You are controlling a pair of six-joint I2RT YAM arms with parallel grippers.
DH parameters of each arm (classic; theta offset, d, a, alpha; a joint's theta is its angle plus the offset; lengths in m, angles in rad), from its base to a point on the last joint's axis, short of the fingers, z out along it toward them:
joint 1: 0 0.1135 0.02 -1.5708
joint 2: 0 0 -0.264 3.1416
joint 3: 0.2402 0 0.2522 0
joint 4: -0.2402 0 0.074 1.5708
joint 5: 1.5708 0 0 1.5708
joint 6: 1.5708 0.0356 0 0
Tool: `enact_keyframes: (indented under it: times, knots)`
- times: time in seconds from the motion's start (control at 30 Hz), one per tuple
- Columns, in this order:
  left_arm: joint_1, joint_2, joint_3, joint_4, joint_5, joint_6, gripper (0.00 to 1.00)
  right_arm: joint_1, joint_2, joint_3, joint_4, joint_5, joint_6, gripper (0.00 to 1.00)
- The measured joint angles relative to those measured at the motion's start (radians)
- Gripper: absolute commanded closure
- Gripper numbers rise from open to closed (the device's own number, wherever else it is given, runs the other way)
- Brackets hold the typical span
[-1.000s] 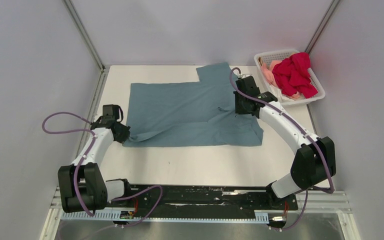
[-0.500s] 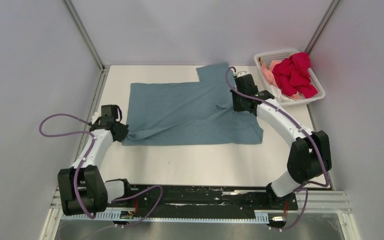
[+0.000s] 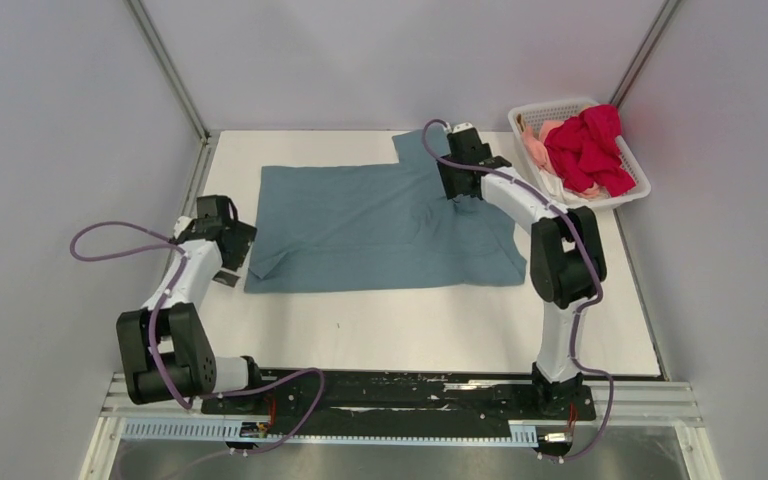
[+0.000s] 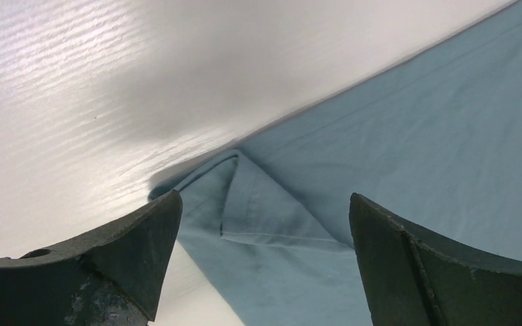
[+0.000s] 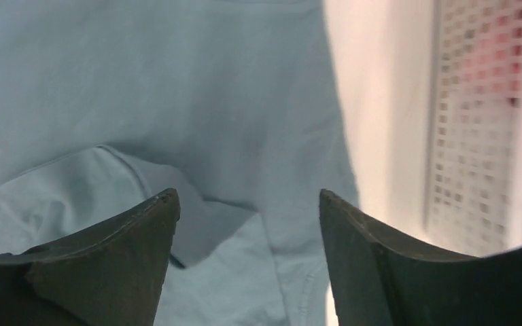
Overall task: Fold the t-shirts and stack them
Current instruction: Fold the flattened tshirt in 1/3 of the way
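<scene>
A large dusty blue-grey t-shirt lies spread on the white table, one sleeve reaching toward the back. Its near-left corner is folded over on itself. My left gripper hovers open just left of that corner; in the left wrist view nothing sits between the fingers. Over the shirt's right part my right gripper stands open above rumpled cloth, holding nothing. A bright red t-shirt and a pale pink one lie bunched in the basket.
The white lattice basket stands at the back right corner, and shows in the right wrist view too. Grey walls close in the table on three sides. The arm bases and a black rail run along the near edge.
Both grippers have opened and let go of the blue-grey shirt. The right arm swung toward the back, the left drew slightly left; the shirt's near-left corner now lies folded over.
</scene>
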Motion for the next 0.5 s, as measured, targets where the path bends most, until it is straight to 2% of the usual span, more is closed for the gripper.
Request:
enact_keyframes:
  times: [0.03,0.07,0.13,0.27,0.37,0.5]
  knots:
    - [0.002,-0.003,0.023,-0.009,-0.005,0.0,0.0,0.0,0.007,0.014,0.005,0.033,0.001,0.03]
    - [0.004,-0.009,0.042,-0.014,-0.008,0.002,0.0,0.0,0.005,0.016,0.003,0.058,0.007,0.0]
    - [0.005,-0.037,0.071,-0.026,-0.012,0.012,0.0,0.001,-0.033,-0.002,0.008,0.083,0.021,0.0]
    - [0.006,-0.108,0.086,-0.031,0.038,0.077,0.0,0.005,-0.212,-0.156,0.018,0.038,0.093,0.0]
    - [0.007,-0.114,0.093,-0.024,0.142,0.151,0.0,0.008,-0.364,-0.282,0.019,-0.095,0.146,0.0]
    - [-0.036,-0.099,0.091,-0.005,0.266,0.23,0.0,0.012,-0.462,-0.402,0.057,-0.345,0.182,0.0]
